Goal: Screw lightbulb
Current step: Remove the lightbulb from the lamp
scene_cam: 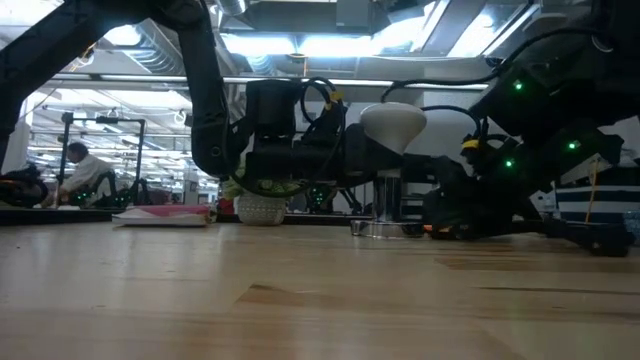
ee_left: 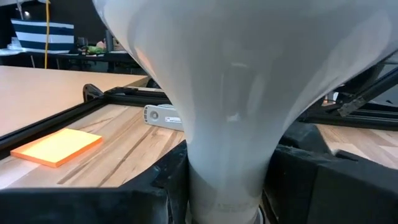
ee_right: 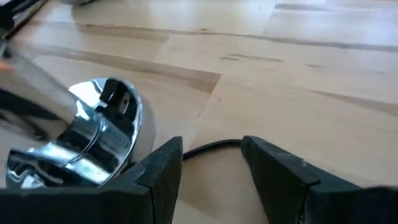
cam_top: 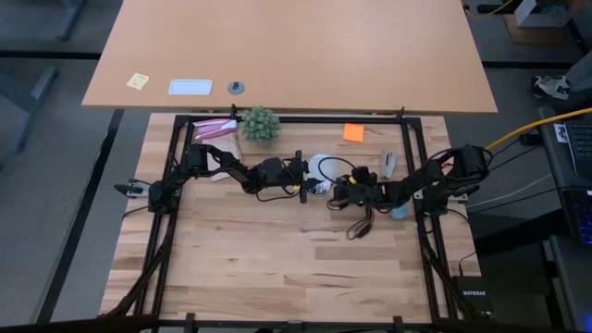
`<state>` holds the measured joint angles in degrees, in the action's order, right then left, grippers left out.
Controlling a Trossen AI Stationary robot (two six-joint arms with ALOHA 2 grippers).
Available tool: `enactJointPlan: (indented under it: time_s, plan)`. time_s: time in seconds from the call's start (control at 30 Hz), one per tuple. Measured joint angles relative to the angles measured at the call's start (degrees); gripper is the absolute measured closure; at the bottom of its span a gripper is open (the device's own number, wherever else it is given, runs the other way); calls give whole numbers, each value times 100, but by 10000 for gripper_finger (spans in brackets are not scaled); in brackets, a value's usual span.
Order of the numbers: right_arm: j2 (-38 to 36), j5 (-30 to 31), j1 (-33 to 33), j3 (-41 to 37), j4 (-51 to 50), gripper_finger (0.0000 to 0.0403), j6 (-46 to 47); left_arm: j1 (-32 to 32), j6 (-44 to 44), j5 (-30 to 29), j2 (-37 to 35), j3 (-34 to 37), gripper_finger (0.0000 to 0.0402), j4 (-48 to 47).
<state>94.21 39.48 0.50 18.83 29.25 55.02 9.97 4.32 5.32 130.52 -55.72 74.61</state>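
the left gripper (cam_top: 308, 178) is clamped on the narrow neck of the lightbulb (ee_left: 236, 93), its dark fingers (ee_left: 311, 180) pressing in from both sides just above the greyish screw base. the white frosted bulb (scene_cam: 393, 122) stands upright, dome up, over the chrome socket (scene_cam: 385, 215) near the middle of the wooden table (cam_top: 277, 259), toward the far side. whether the threads have caught in the socket cannot be told. the right gripper (ee_right: 211, 162) lies low on the table just beside the socket's shiny base (ee_right: 87, 149), fingers apart and straddling the black cord (ee_right: 211, 146) without gripping anything. behind the arms sit a small green plant (cam_top: 260, 124), an orange sticky pad (cam_top: 353, 132) and a pink packet (cam_top: 215, 129). far off in the room, a person (scene_cam: 82, 172) sits at a desk.
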Motion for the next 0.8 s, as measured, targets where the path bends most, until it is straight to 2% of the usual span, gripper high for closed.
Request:
enactJointPlan:
  time_s: [0.37, 0.57, 0.8]
  plan:
    - [7, -1, 417, 485, -14, 215, -854, -81, 194, 155, 9, 7, 250, 13]
    - [7, -41, 484, 605, -140, 215, -927, -108, 146, 132, 11, 13, 245, 12]
    - [-20, -747, 489, 609, -262, 215, -901, -102, 125, 120, 13, 13, 244, 20]
